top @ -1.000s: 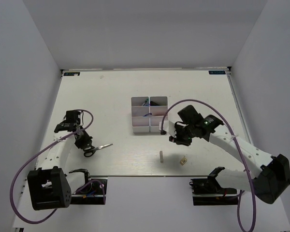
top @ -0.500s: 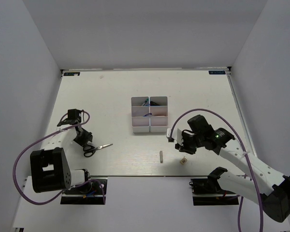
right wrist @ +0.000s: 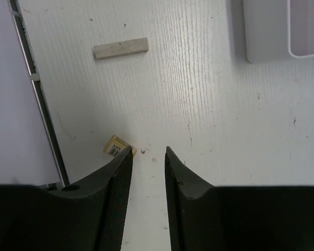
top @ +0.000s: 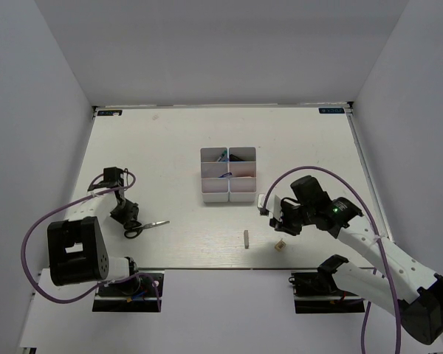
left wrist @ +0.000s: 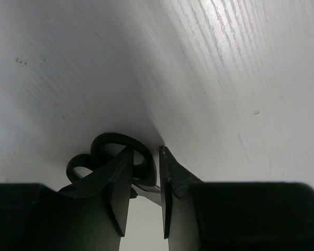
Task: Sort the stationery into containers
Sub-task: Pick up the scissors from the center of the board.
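The black-handled scissors (top: 142,228) lie on the table at the near left, blades pointing right. My left gripper (top: 127,217) is down on their handles. In the left wrist view its fingers (left wrist: 120,178) are close together with a handle ring (left wrist: 146,163) caught between them. My right gripper (top: 279,228) hovers open and empty over the table. The tiny tan square piece (right wrist: 115,145) lies just beside its left fingertip and also shows in the top view (top: 280,245). The small grey stick (top: 247,237) lies to the left of it. The white divided tray (top: 228,195) stands at mid-table.
Some tray compartments hold dark and blue items (top: 223,157). The tray's near corner (right wrist: 267,31) shows at the top right of the right wrist view, with the grey stick (right wrist: 120,48) at the upper left. The table's near edge runs just below the tan piece.
My right gripper moved away from the tray's near side, toward the near edge, to just above the tan piece. My left arm swung in and the scissors shifted slightly left.
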Robot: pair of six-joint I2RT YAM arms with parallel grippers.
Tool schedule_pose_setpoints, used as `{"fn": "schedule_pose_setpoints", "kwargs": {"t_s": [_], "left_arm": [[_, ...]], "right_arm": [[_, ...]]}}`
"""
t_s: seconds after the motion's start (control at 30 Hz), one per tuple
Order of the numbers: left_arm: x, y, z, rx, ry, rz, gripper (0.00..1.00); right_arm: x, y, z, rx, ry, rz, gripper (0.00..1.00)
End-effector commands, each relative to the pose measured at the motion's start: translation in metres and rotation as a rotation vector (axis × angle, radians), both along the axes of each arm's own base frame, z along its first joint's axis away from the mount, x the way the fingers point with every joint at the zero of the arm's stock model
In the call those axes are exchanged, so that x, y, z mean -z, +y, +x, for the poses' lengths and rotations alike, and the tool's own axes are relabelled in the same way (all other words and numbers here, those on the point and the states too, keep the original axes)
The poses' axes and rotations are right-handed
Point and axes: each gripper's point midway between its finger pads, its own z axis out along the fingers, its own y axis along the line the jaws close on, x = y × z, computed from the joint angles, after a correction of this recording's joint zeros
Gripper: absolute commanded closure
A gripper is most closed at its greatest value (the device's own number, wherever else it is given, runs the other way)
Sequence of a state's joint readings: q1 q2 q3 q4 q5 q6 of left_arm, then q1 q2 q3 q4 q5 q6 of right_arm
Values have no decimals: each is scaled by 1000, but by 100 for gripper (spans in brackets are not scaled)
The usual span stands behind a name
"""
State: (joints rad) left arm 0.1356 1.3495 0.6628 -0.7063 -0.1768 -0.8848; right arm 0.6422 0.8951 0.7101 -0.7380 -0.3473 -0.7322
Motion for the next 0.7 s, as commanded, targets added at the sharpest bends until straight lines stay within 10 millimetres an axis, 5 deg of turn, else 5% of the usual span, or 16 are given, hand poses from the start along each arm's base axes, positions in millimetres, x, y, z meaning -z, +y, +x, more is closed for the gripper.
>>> {"fn": "schedule_pose_setpoints", "kwargs": {"t_s": [0.0, 0.2, 0.47, 0.67], "left_arm": [[14, 3, -12, -32, 53, 9, 63], [15, -3, -17, -12, 59, -17, 56], [29, -3, -27, -14, 135, -35, 93], [9, -15, -6, 62, 45, -68, 100]], "right_arm": [[-7, 4, -1, -2, -15, 38, 65], [-9, 1, 4, 28, -19, 44, 65], [-15, 1, 4, 43, -14, 63, 65], [-10, -4, 2, 65, -1, 52, 65]]}}
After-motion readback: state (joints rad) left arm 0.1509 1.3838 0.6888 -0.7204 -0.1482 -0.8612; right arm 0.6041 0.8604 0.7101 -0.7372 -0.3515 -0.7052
